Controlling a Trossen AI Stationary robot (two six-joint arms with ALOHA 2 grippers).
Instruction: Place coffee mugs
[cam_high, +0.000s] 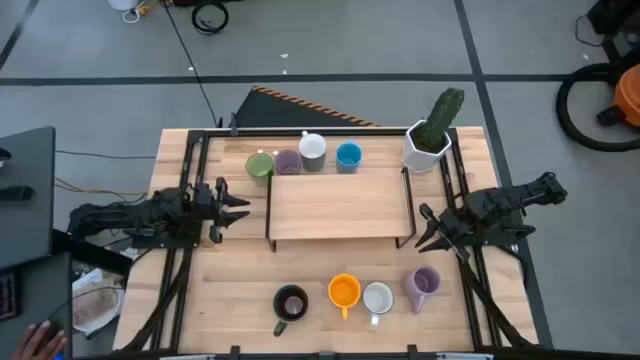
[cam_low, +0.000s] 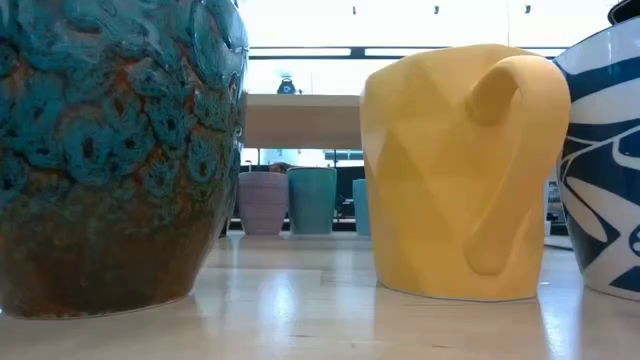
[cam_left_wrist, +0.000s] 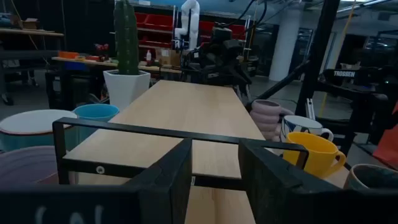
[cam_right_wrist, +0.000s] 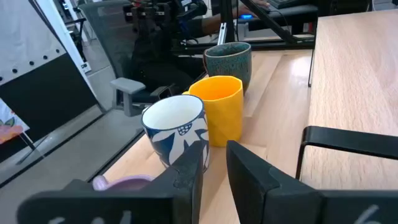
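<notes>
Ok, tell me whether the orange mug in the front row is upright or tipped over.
Upright. The orange mug shows its round open mouth facing up from above, and the low view shows it standing flat on the table, handle at the side.

Floor (cam_high: 380, 40): grey, crossed by dark seam lines.
Cable (cam_high: 190, 60): black, trailing across floor toward counter (cam_high: 240, 290).
Shelving (cam_left_wrist: 158, 28): red bins, far side of room.
Ceiling lights (cam_low: 300, 52): bright strips overhead.
Office chair (cam_right_wrist: 124, 68): dark, beside counter.

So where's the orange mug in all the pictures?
High view: orange mug, front row, between dark mug and white mug.
Low view: centre-right, close up.
Left wrist view: right side.
Right wrist view: middle.
Shared landmark: the white mug beside it.
</notes>
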